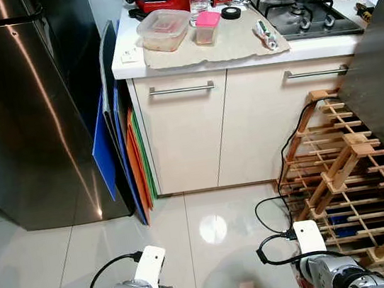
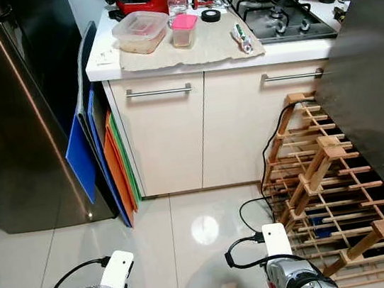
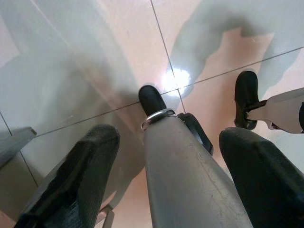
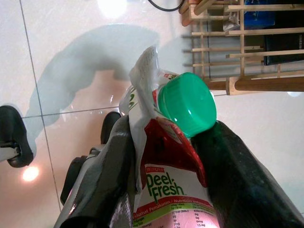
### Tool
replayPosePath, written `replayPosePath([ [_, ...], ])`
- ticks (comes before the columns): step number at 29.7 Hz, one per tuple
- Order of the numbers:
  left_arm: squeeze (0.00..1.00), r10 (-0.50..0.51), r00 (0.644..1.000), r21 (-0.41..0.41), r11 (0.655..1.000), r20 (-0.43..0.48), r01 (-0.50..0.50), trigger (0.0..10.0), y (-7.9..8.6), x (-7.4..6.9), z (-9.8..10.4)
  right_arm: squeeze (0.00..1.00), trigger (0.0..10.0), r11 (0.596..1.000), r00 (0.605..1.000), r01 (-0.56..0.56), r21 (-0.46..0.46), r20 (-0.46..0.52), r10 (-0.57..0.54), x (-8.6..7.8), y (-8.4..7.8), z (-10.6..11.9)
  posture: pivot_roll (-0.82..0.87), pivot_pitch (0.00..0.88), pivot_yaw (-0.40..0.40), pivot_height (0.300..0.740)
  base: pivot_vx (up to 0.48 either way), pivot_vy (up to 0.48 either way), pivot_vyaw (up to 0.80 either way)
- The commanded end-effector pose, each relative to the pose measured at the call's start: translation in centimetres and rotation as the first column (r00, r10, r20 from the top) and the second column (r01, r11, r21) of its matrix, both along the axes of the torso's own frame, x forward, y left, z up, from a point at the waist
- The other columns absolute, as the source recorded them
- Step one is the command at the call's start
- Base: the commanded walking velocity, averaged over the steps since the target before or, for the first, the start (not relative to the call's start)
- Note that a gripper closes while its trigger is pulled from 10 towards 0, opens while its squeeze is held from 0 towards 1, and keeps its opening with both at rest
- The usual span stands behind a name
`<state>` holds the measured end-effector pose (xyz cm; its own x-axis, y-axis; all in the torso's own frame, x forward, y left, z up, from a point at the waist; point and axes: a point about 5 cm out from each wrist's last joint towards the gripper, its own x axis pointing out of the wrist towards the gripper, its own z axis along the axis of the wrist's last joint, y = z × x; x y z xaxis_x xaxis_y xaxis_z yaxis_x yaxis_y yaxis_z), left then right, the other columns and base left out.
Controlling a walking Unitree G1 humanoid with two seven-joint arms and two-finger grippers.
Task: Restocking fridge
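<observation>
Green-capped milk carton [image 4: 175, 156] clamped in right gripper [image 4: 171, 156].

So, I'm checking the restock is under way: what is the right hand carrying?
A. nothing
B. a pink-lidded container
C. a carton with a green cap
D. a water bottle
C: in the right wrist view the right hand has its black fingers closed around a red and white carton topped by a green cap.

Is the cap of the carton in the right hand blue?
No, the Peel Fresh carton held between the right hand's fingers has a green cap.
</observation>
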<state>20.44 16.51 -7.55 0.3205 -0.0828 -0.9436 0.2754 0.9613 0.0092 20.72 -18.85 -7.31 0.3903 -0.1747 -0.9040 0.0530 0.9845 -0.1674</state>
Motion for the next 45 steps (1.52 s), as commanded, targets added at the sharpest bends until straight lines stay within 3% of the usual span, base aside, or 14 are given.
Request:
replayPosePath([
  [1,0.0,-0.02,1.0,0.016,1.0,0.013,0.02,10.0,-0.02,0.42,0.22,0.0,10.0,1.0,1.0,-0.004,-0.008,0.021,0.004,0.45,-0.26,0.28,0.12,0.0,-0.049,0.74,0.0,0.0,0.0],
  [45,0.0,-0.012,1.0,0.006,1.0,0.023,0.012,10.0,-0.08,0.82,0.45,0.0,10.0,1.0,0.999,0.029,-0.009,0.023,-0.028,0.75,-0.21,0.46,0.12,0.0,-0.044,0.74,0.0,0.0,0.0],
])
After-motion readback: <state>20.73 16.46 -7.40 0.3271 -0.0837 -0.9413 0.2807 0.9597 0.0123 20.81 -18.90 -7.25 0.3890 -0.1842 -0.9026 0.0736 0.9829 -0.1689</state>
